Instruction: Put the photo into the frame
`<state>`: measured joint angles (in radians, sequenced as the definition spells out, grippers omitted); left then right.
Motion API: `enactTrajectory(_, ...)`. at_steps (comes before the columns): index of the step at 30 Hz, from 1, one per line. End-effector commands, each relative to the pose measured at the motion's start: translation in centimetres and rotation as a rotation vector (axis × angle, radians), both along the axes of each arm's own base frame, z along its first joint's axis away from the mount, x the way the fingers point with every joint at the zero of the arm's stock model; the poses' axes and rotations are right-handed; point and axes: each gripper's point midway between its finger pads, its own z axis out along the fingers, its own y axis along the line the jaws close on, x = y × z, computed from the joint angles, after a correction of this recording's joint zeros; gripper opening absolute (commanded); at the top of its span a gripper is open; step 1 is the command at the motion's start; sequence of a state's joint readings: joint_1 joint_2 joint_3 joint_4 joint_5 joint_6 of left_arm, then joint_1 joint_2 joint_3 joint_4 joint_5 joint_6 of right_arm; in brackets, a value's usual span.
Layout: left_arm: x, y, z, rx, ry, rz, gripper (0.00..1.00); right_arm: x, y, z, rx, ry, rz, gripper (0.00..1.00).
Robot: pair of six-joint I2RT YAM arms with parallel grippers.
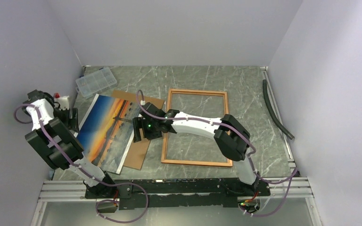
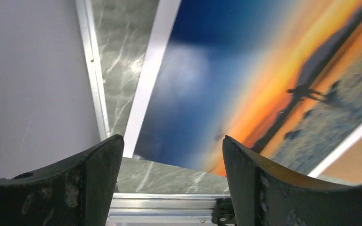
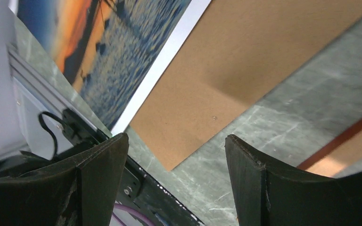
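Note:
The photo (image 1: 104, 132), a sunset print with a white border, lies at the left of the table on top of a brown backing board (image 1: 143, 143). The frame (image 1: 197, 92), red-orange and empty, lies flat in the middle. My left gripper (image 1: 73, 121) is open and empty by the photo's left edge; the left wrist view (image 2: 172, 146) shows the photo (image 2: 245, 70) ahead of it. My right gripper (image 1: 137, 134) is open and empty, hovering over the photo's right edge and the board. The right wrist view (image 3: 175, 143) shows the board (image 3: 245, 61), the photo (image 3: 118, 47) and a frame edge (image 3: 344, 136).
A clear plastic organizer box (image 1: 95, 81) sits at the back left. A black hose (image 1: 275, 110) lies along the right rail. An aluminium rail (image 1: 179, 186) runs along the near edge. White walls enclose the table on three sides.

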<state>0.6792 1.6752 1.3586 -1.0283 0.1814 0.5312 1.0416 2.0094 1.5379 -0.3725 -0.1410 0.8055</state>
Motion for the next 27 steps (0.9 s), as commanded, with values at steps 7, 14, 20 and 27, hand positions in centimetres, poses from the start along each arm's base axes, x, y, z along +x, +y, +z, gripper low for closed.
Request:
enactTrajectory(7, -2.1, 4.3, -5.3, 0.197, 0.06, 0.018, 0.73, -6.0, 4.1, 1.8, 0.074, -0.037, 0.318, 0.76)
enactTrajectory(14, -3.1, 4.1, -6.5, 0.215, 0.077, 0.041, 0.67, -7.8, 2.3, -1.6, -0.06, -0.097, 0.349, 0.75)
enactTrajectory(20, -5.1, 1.0, -8.2, 0.123, 0.113, 0.018, 0.59, -7.7, -0.2, -3.3, 0.018, 0.01, 0.264, 0.76)
enactTrajectory(27, -7.2, -2.7, -9.9, 0.042, 0.154, -0.032, 0.49, -5.8, -0.3, -3.2, 0.057, 0.025, 0.212, 0.77)
